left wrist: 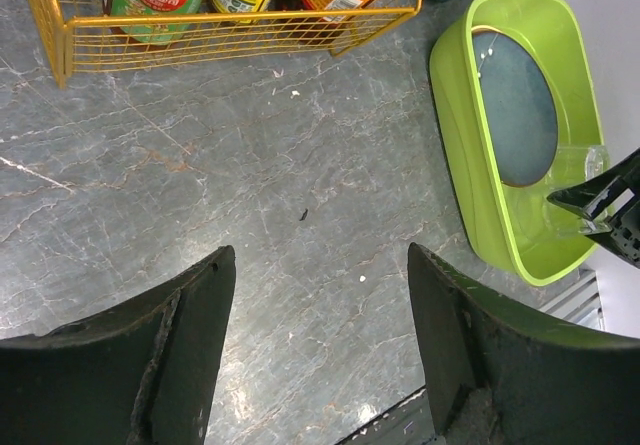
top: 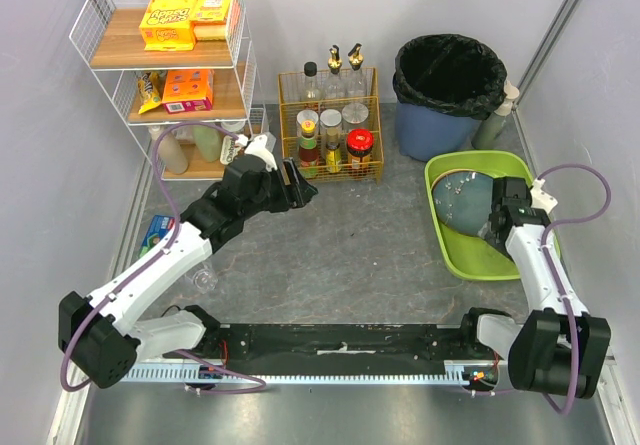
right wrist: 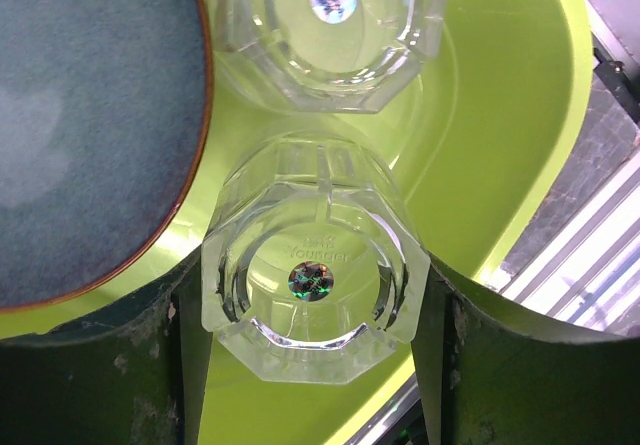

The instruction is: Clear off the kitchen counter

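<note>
- Left gripper: I have its fingers spread wide with nothing between them, only bare stone below. In the top view it hangs over the middle-left of the kitchen counter, aimed roughly toward 2 o'clock.
- Blue packet: it lies at the counter's left edge, about 8 o'clock from the left gripper and behind its wrist.
- Small clear glass piece: it sits close to the left forearm at about 7 o'clock. It is too faint for me to name.
- The counter fills the floor of the scene in front of both bases. Its long axis seems to run 9 to 3 o'clock.
- Lime-green tray: it sits at the counter's 3 o'clock side with its long axis near 12 to 6. A blue-grey plate lies inside.
- Right gripper: its fingers are clamped on both flanks of a faceted tumbler. The tumbler stands upside down, base toward the wrist camera, low over the tray floor.
- In the wrist view a second tumbler stands just beside it at 12 o'clock, and the plate is at 10 o'clock.
- My read:
  - The held glass only needs letting go where it is.
  - The leftovers are both on the left, well apart from the right arm, so the left arm is nearer.
  - It would have to swing back toward 7 or 8 o'clock to reach them.
</note>
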You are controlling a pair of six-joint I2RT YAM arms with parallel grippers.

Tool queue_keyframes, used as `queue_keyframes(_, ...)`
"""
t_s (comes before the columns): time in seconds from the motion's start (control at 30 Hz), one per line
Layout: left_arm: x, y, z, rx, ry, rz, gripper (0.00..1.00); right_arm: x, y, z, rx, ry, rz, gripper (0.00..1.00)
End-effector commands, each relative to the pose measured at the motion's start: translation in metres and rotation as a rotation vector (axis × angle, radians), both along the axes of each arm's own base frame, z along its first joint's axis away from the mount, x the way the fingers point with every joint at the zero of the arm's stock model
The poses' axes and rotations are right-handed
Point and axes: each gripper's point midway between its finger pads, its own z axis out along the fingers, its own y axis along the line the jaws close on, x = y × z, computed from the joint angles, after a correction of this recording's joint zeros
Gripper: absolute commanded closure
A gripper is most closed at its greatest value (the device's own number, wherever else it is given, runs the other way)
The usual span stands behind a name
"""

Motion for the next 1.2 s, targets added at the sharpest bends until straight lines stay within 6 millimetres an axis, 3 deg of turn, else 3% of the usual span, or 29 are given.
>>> queue_keyframes(0.0, 0.005, 0.005, 0.042, -0.025, -0.109, -0.002, 0.25, 0.016, -0.022, 0.009, -0.054, -0.071, -0.039, 0.70)
queue_keyframes(0.13, 0.003, 0.012, 0.044, -0.010, -0.113, 0.021, 0.25, 0.013, -0.022, 0.003, -0.032, -0.072, -0.038, 0.56)
queue_keyframes(0.33, 0.000, 0.022, 0.044, 0.025, -0.095, 0.049, 0.25, 0.015, -0.017, 0.000, 0.000, -0.078, -0.024, 0.02)
queue_keyframes(0.57, -0.006, 0.041, 0.047, 0.083, -0.075, 0.091, 0.22, 0.023, -0.014, 0.022, 0.005, -0.159, -0.012, 0.02)
queue_keyframes(0.77, -0.020, 0.067, 0.041, 0.172, -0.019, 0.153, 0.20, 0.039, -0.007, 0.065, 0.018, -0.250, 0.069, 0.02)
queue_keyframes(0.97, -0.045, 0.112, 0.020, 0.319, 0.113, 0.294, 0.19, 0.083, 0.047, 0.125, 0.147, -0.561, 0.439, 0.02)
queue_keyframes(1.17, -0.065, 0.150, -0.001, 0.406, 0.184, 0.444, 0.19, 0.097, 0.097, 0.127, 0.346, -0.593, 0.678, 0.02)
